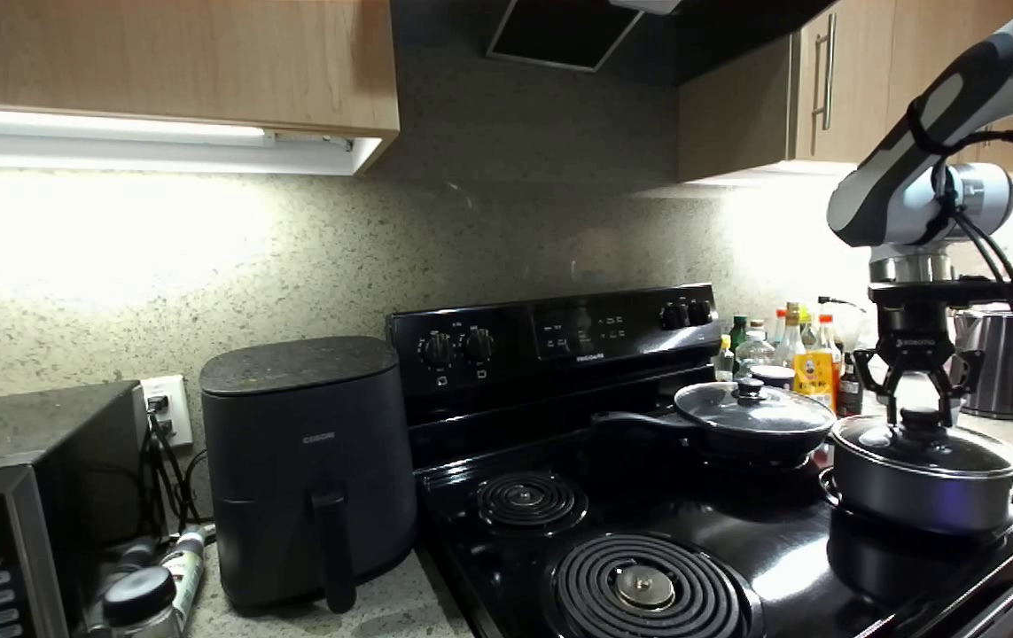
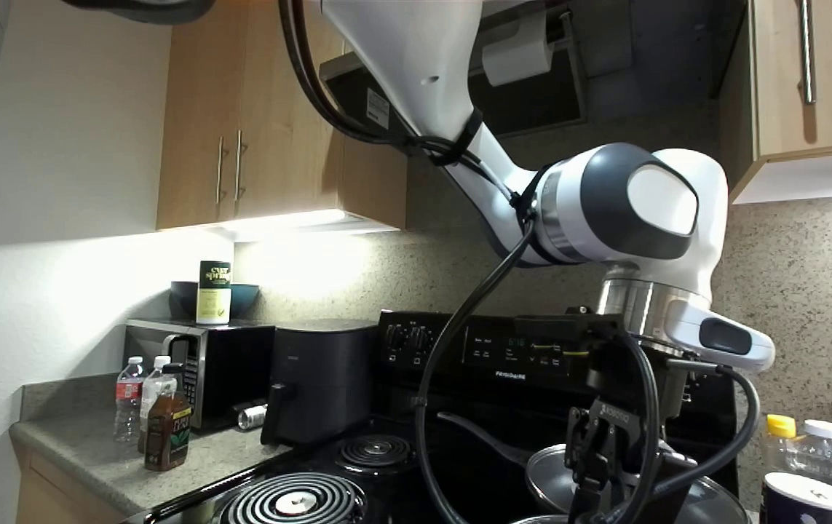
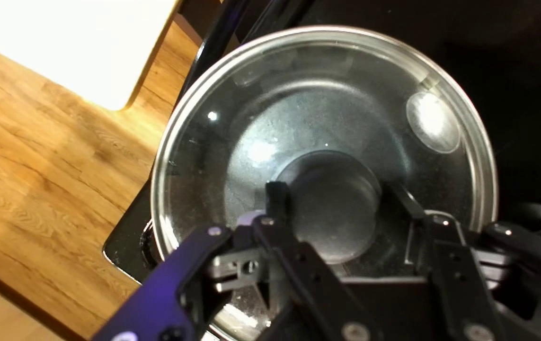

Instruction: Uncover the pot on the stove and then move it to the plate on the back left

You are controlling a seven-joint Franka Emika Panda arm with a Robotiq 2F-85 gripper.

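The dark grey pot (image 1: 923, 498) sits at the front right of the black stove (image 1: 790, 532), covered by a glass lid (image 3: 317, 118) with a metal rim. From above, my gripper (image 3: 334, 194) reaches down to the lid's round black knob (image 3: 332, 213). Its fingers (image 3: 277, 201) stand on both sides of the knob, closing on it. The lid rests level on the pot's rim. At the back left, the plate, a small coil burner (image 1: 533, 502), has nothing on it; it shows in both exterior views. In an exterior view the arm hides most of the pot.
A shallow pan (image 1: 754, 434) with its own glass lid stands on the back right burner, its handle pointing left. The larger coil burner (image 1: 645, 587) lies at the front left. An air fryer (image 1: 307, 470) borders the stove's left side; bottles (image 1: 812, 354) stand beyond its right.
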